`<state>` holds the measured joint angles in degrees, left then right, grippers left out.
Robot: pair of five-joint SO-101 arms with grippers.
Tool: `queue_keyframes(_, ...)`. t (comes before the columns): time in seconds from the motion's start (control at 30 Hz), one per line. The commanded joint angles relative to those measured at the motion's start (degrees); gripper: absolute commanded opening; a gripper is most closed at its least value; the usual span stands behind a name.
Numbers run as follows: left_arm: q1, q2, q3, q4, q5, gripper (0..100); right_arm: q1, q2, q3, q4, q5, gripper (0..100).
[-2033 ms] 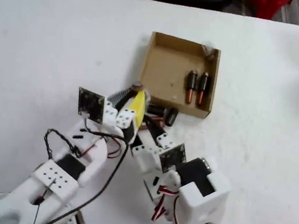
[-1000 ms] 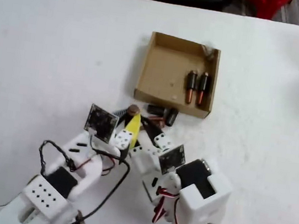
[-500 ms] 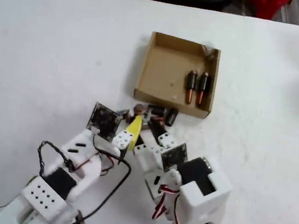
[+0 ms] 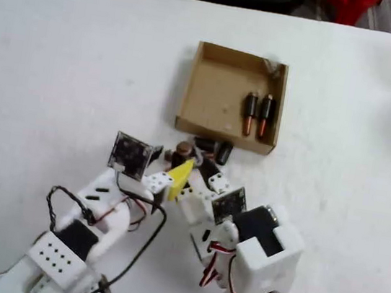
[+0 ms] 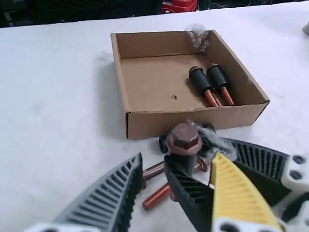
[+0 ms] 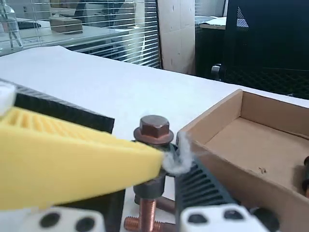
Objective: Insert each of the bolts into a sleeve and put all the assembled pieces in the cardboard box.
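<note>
Two assembled pieces (image 4: pixel 250 110) lie side by side on the floor of the cardboard box (image 4: pixel 219 84), near its right wall, copper ends toward the near wall. Just outside that near wall, by the box's left corner, my right gripper (image 6: pixel 150 193) has its black fingers (image 6: pixel 205 191) closed in a V on the upright bolt (image 5: pixel 183 139), pinching the shank beneath the hex head. A dark collar rings the shank there, and I cannot tell whether it is a sleeve. My left gripper (image 5: pixel 177 159) is spread wide around the same spot and grips nothing. Its grey finger (image 5: pixel 113 193) stands apart from the bolt, and its yellow finger (image 5: pixel 236 193) lies over my right gripper, tip at the bolt under the head. Two loose bolts (image 5: pixel 157 195) lie flat on the table (image 4: pixel 83 65) outside the box, and a dark sleeve (image 4: pixel 224 153) rests just beside the near wall.
</note>
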<state>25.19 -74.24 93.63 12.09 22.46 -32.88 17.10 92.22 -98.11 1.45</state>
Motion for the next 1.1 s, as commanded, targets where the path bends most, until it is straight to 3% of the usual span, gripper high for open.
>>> queue_keyframes(0.0, -0.6, -0.7, -4.9, -0.2, 3.3, 25, 0.5, -0.7, -0.4, -1.4, -0.3, 1.7)
queue_keyframes(0.4, -7.5, -0.7, -6.7, -2.5, 6.0, 24, 0.5, -0.6, -0.4, -1.4, -0.3, 1.7)
queue_keyframes(0.63, -7.5, -0.7, -6.9, -2.5, 5.6, 1, 0.5, -0.5, -0.5, -1.4, -0.3, 1.7)
queue_keyframes(0.7, -7.6, -0.7, -6.9, -2.5, 5.6, 5, 0.5, -0.5, -0.5, -1.4, -0.2, 1.7)
queue_keyframes(0.9, -12.2, -4.2, -7.3, -2.0, 5.6, 2, 0.6, -0.6, -0.5, -1.4, 0.1, 1.7)
queue_keyframes(1.07, -17.2, -14.1, -3.3, 4.6, 5.6, 2, 2.7, -0.7, -0.4, -1.4, 0.1, 1.7)
